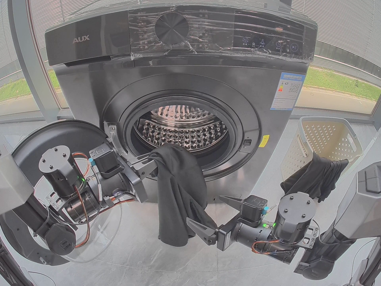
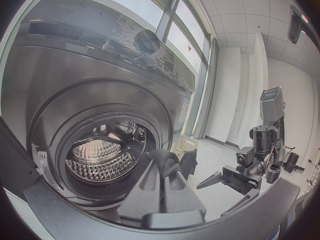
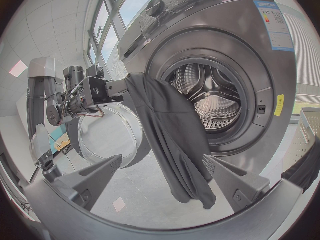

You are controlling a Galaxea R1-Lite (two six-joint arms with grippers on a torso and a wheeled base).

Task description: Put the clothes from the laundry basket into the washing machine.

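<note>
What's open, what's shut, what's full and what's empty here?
Door: open, swung wide.
Drum: empty.
Left claw: shut on the black cloth, which hangs in front of the opening.
Right claw: open, holding nothing.
Basket: one dark cloth draped over its rim.

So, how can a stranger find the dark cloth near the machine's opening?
Start at the grey washing machine, its door open. Before the round opening, the left gripper is shut on a dark cloth hanging toward the floor. The other dark cloth lies over the white basket.
</note>
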